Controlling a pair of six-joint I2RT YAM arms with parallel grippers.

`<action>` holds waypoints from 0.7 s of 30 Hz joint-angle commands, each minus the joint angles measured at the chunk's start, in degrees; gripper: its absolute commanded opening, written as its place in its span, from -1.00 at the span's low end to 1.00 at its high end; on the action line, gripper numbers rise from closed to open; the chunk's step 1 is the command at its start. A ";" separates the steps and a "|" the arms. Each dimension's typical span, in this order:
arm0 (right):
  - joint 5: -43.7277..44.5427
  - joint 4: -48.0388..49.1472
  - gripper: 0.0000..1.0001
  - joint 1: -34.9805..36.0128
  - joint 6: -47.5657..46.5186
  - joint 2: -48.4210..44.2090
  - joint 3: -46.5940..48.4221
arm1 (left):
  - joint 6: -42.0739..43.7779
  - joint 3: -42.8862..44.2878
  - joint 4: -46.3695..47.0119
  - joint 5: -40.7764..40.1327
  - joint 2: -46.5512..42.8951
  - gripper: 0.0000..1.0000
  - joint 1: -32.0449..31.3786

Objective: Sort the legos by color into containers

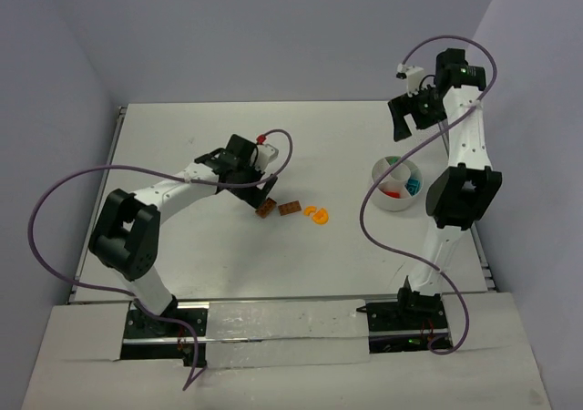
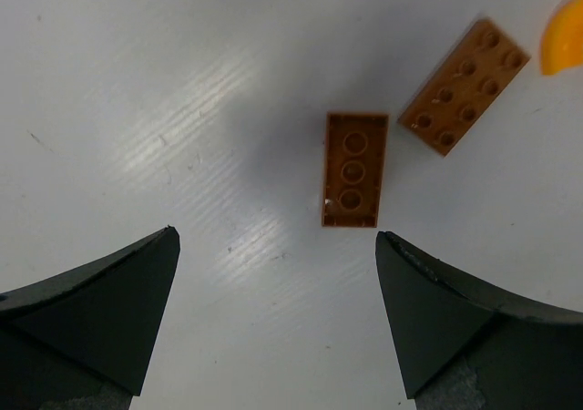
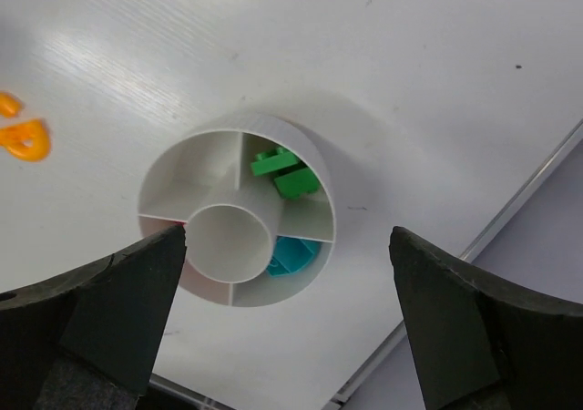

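The brown brick (image 2: 353, 169) up for grabs lies flat around the middle of the desk, hollow side up I think. A second brown brick (image 2: 465, 87) sits just beside it, studs up, not touching. The orange pieces (image 1: 318, 215) are a bit further toward the right edge.

The left gripper (image 2: 276, 235) hovers over that first brick with its fingers spread wide and empty, so my guess is it's lining up a pinch. The brick sits closer to one finger, so it could use centering.

The bowl (image 3: 239, 123) is near the right edge, with green (image 3: 284, 173), teal (image 3: 293, 253) and red (image 1: 392, 192) bits in separate wedges. The right gripper (image 3: 288, 235) hangs above it, spread and holding nothing, probably just waiting.
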 commanded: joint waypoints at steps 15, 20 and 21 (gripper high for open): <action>-5.81 6.05 1.00 5.08 15.05 -8.65 0.53 | -2.62 -1.54 5.69 -3.93 4.60 0.68 -6.15; -6.98 5.56 1.00 5.23 16.15 -8.21 1.82 | -3.09 -0.77 6.09 -2.89 6.90 0.58 -6.35; -7.25 5.58 1.00 5.25 16.36 -8.13 1.96 | -3.23 -0.52 6.01 -2.14 7.73 0.53 -6.41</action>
